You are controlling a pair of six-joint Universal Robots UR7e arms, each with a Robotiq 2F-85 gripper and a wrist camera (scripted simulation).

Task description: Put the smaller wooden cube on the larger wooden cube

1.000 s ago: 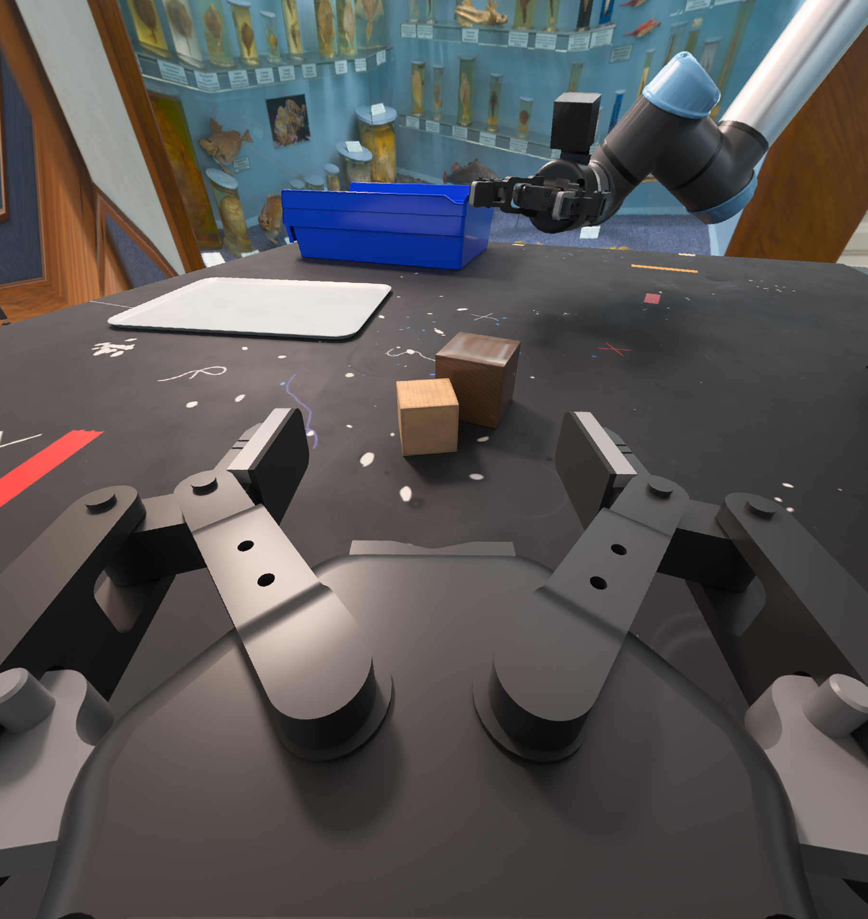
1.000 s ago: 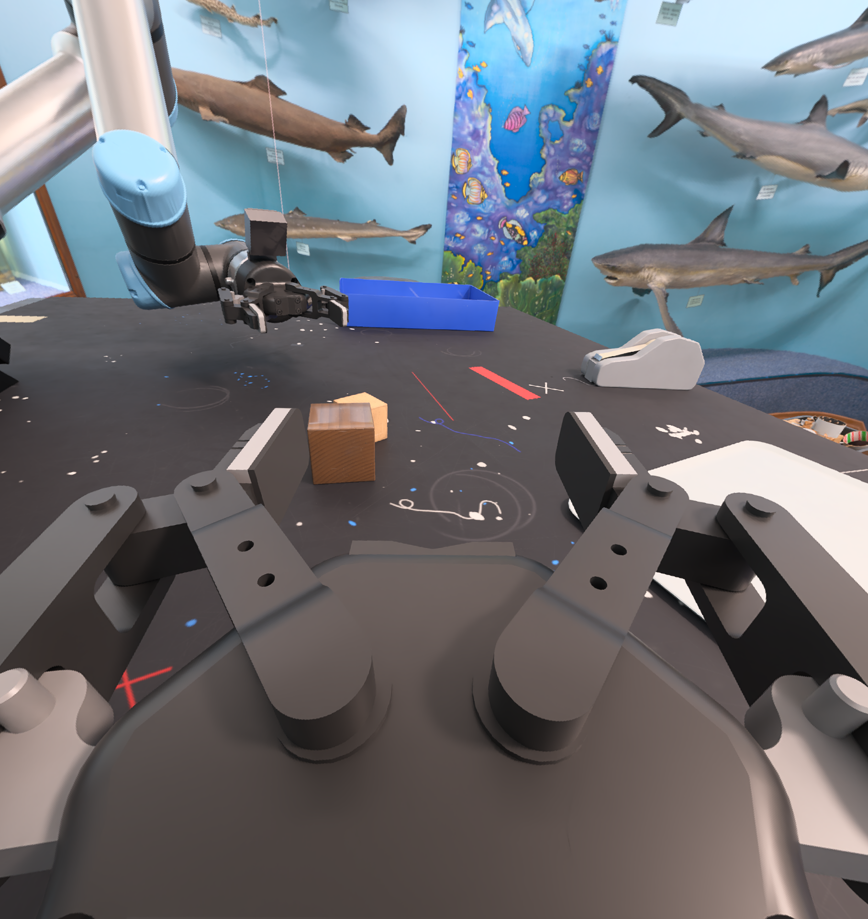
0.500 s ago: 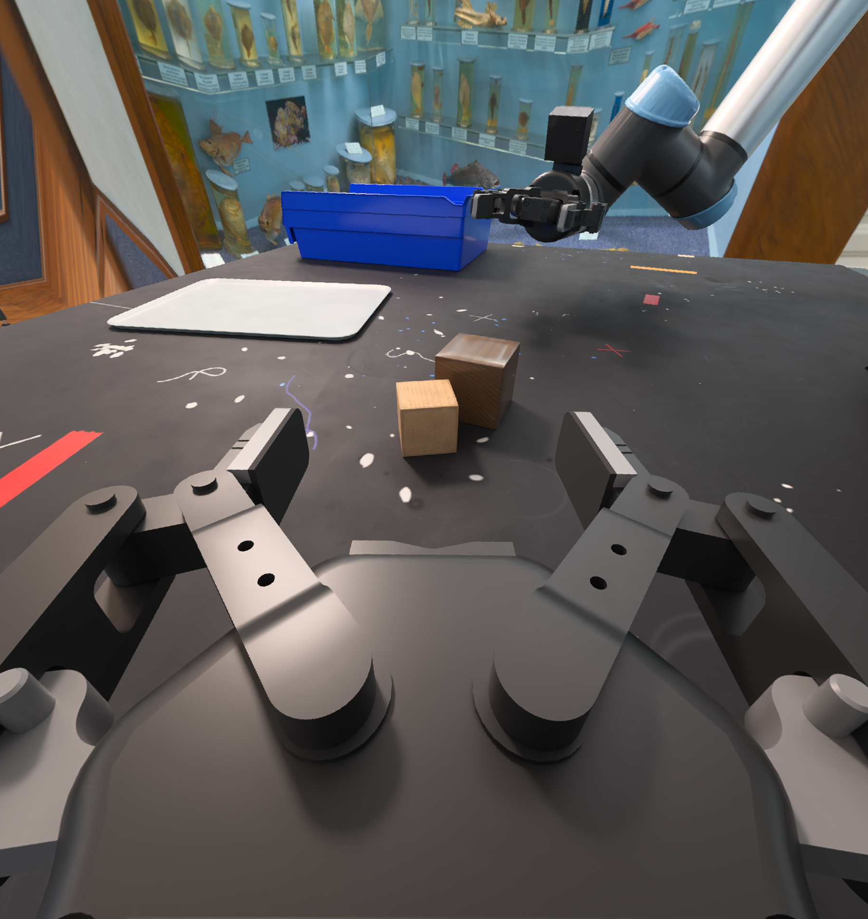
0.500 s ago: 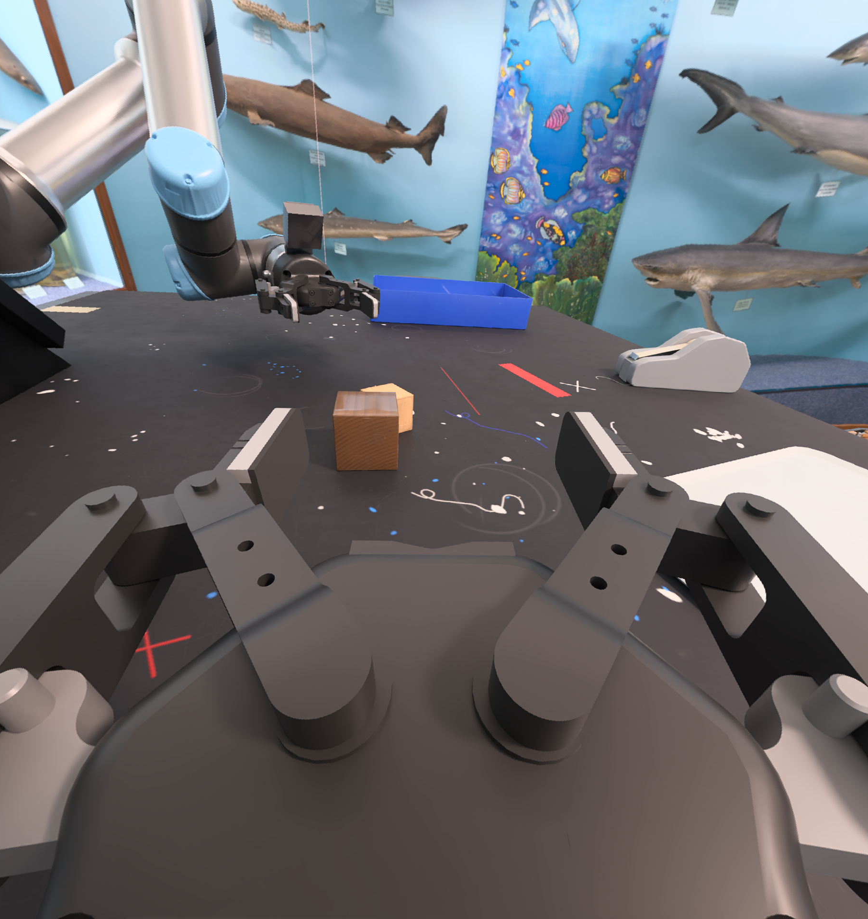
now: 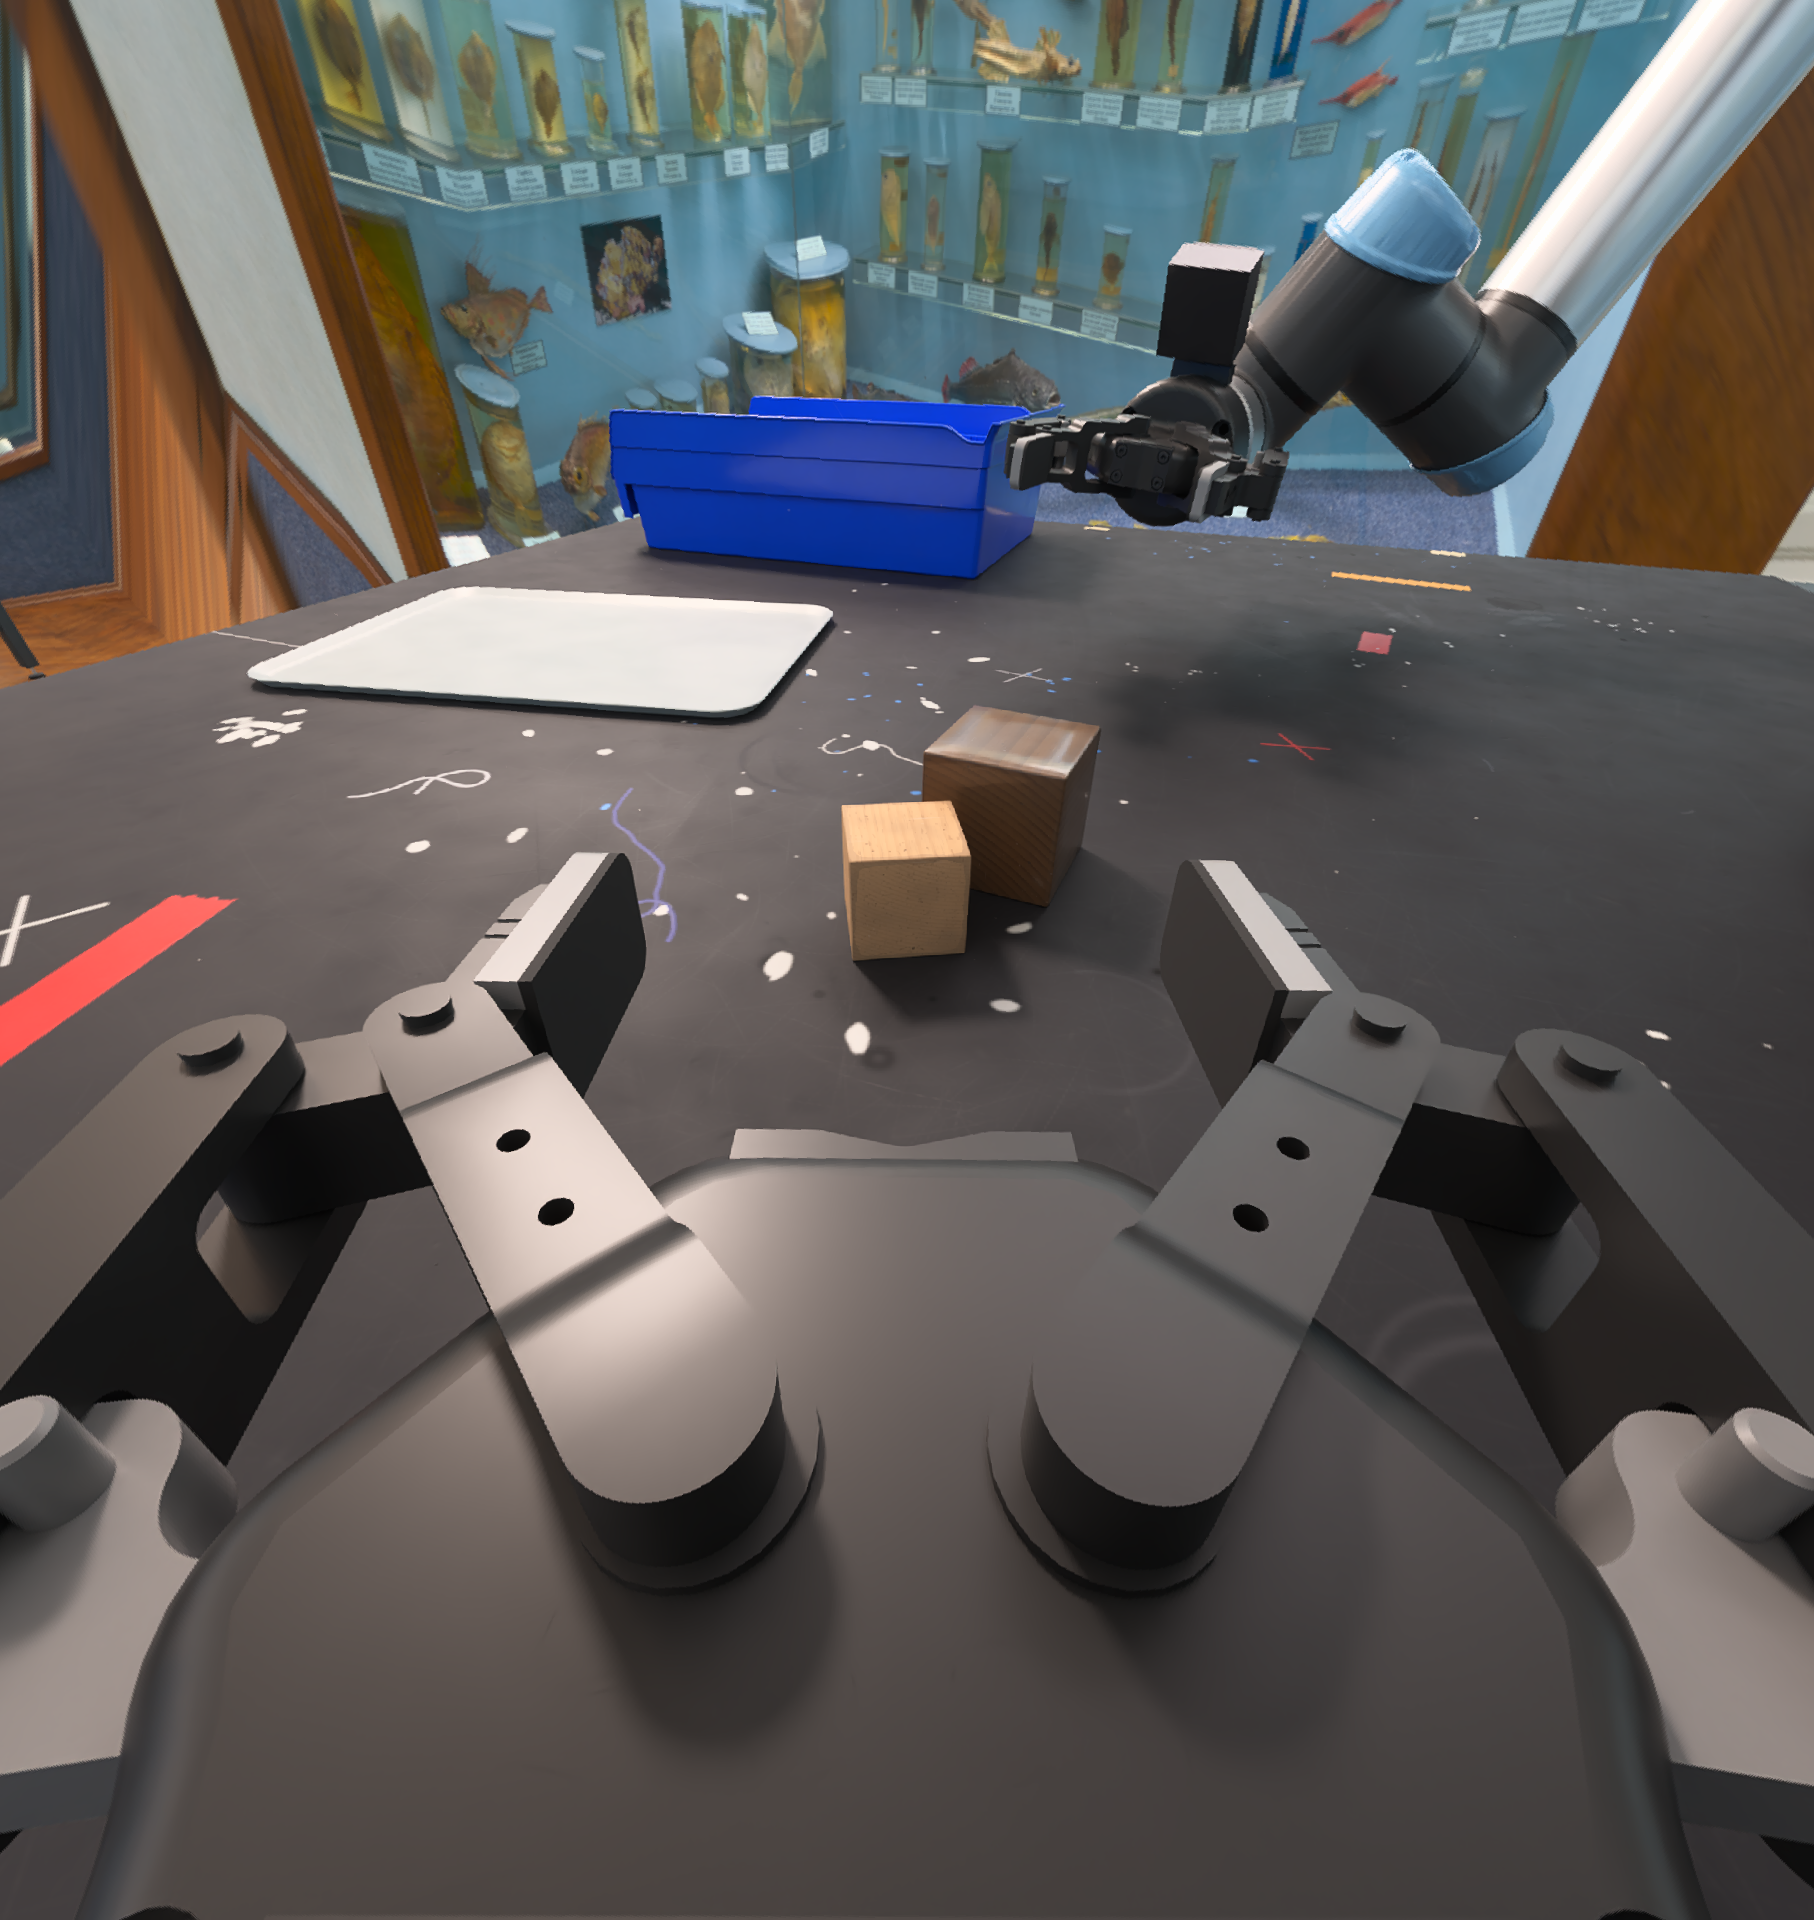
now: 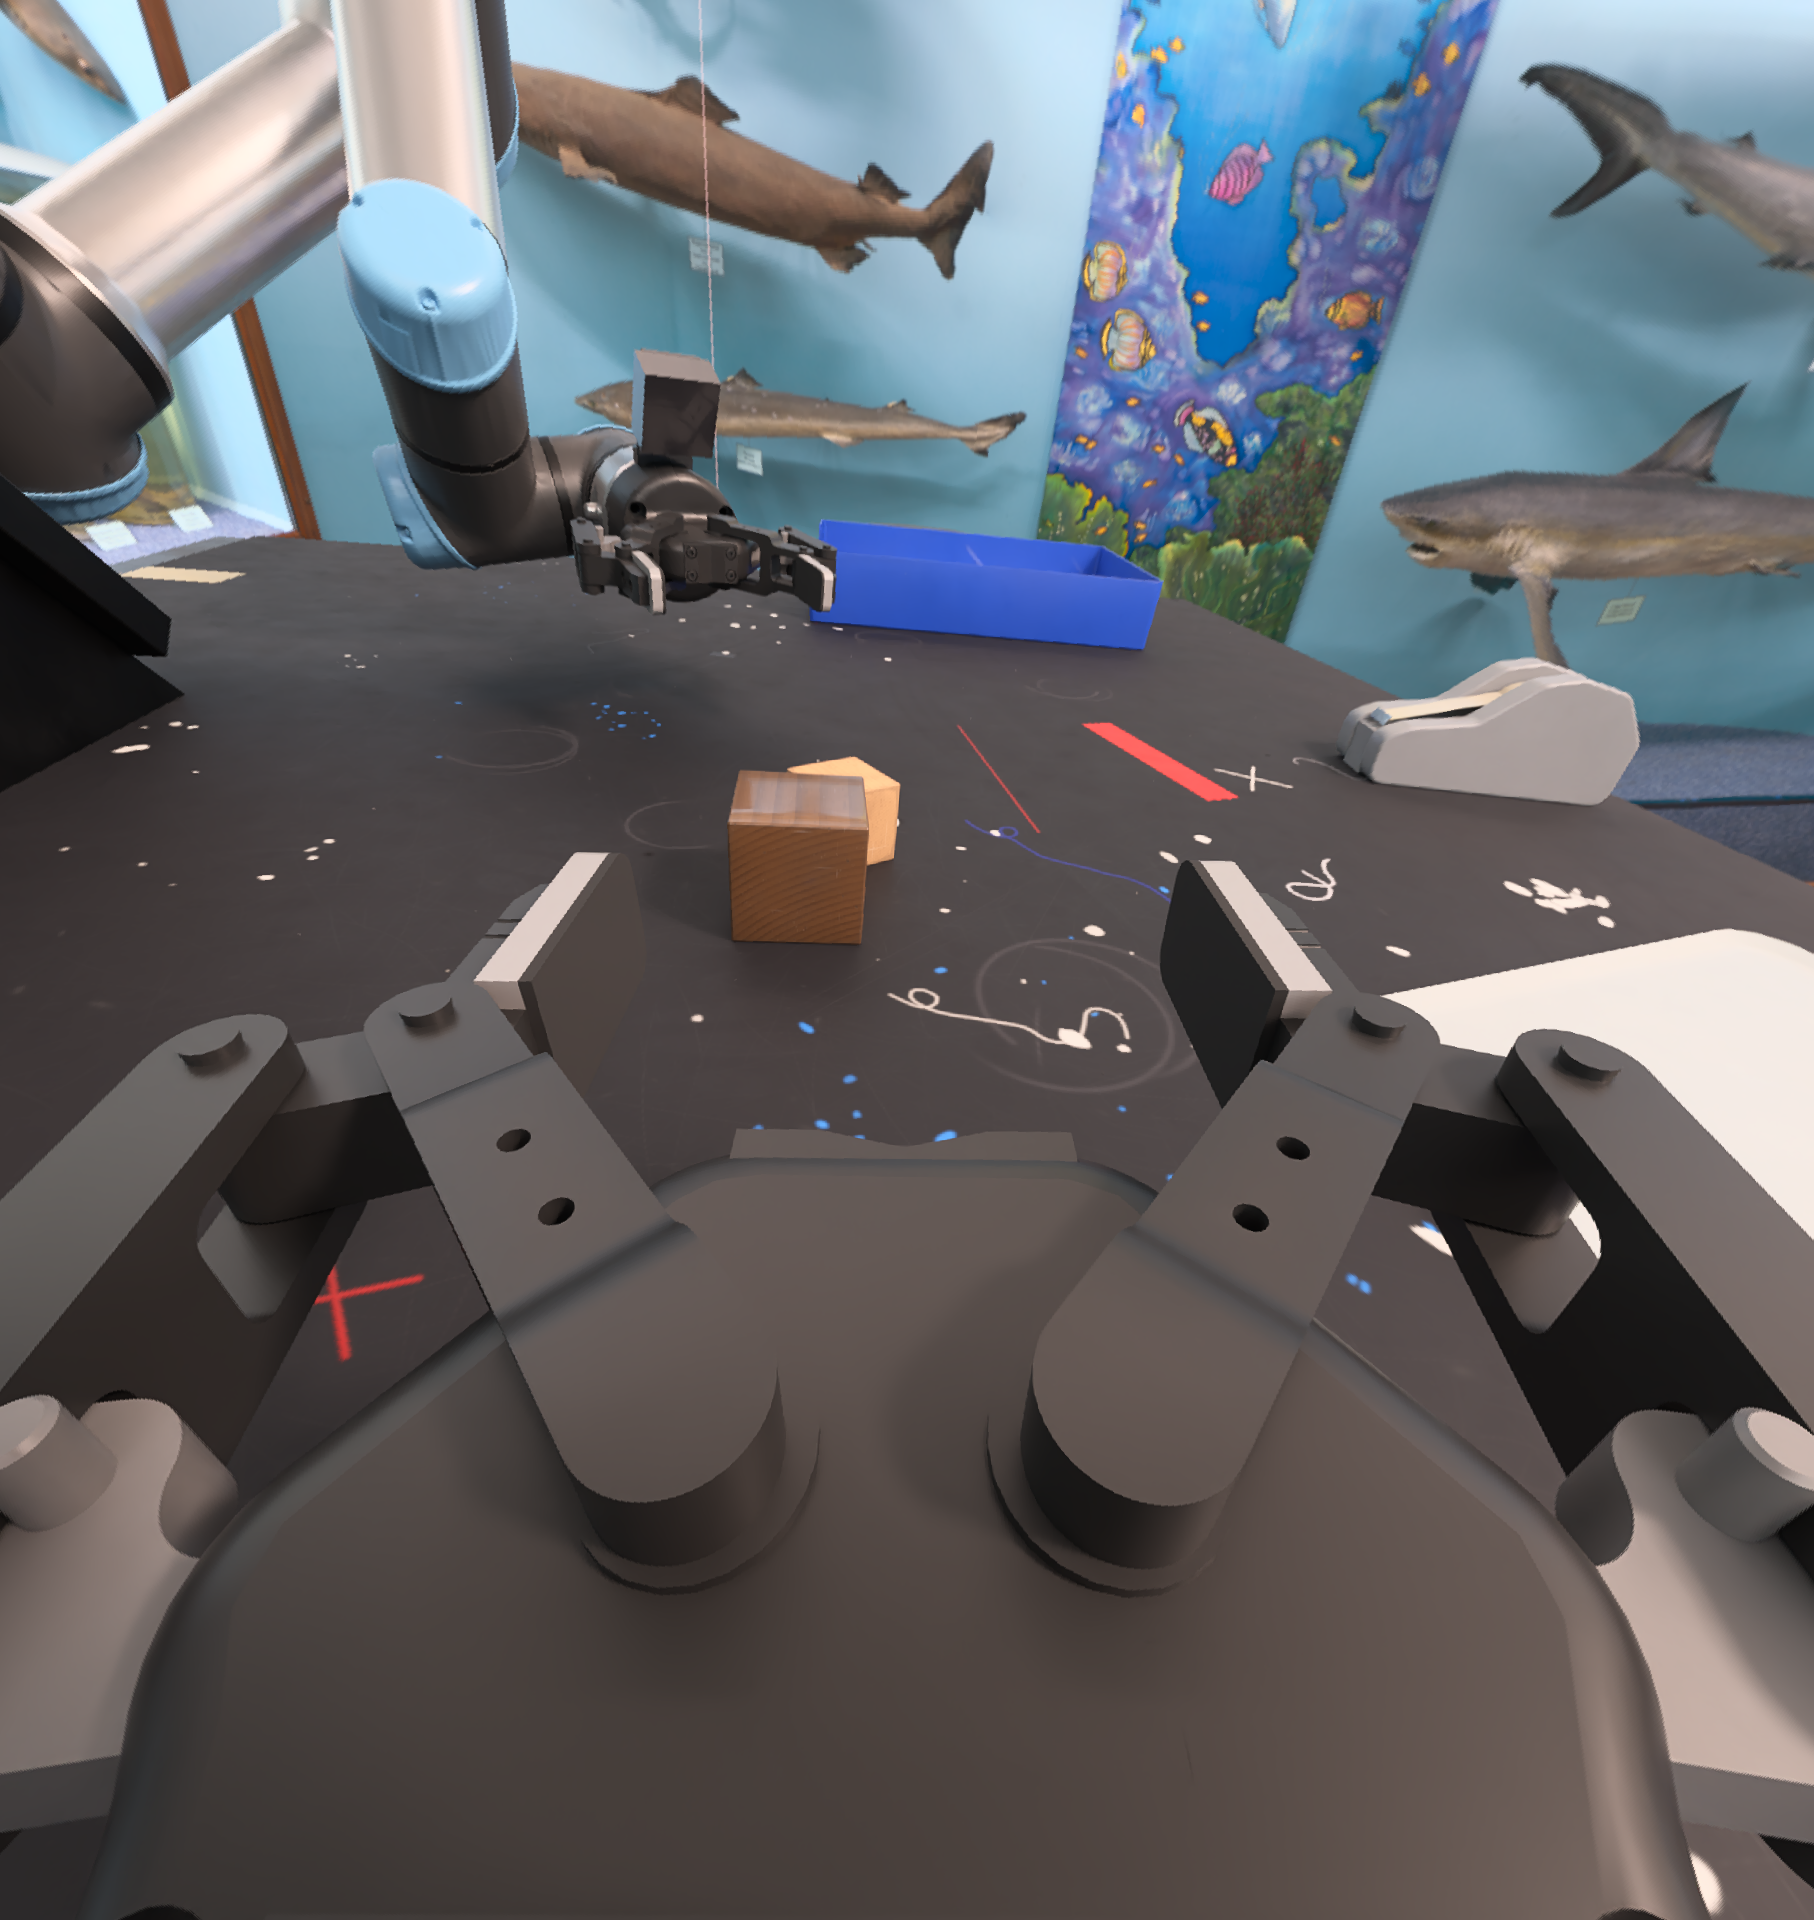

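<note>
The pale smaller wooden cube (image 5: 903, 878) sits upright against the darker larger wooden cube (image 5: 1017, 795).

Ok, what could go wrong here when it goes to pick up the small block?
The small block sits right against the big block, so a finger of the open left claw may not fit between them and could shove the big one. From the right claw, the big block mostly hides it.
</note>
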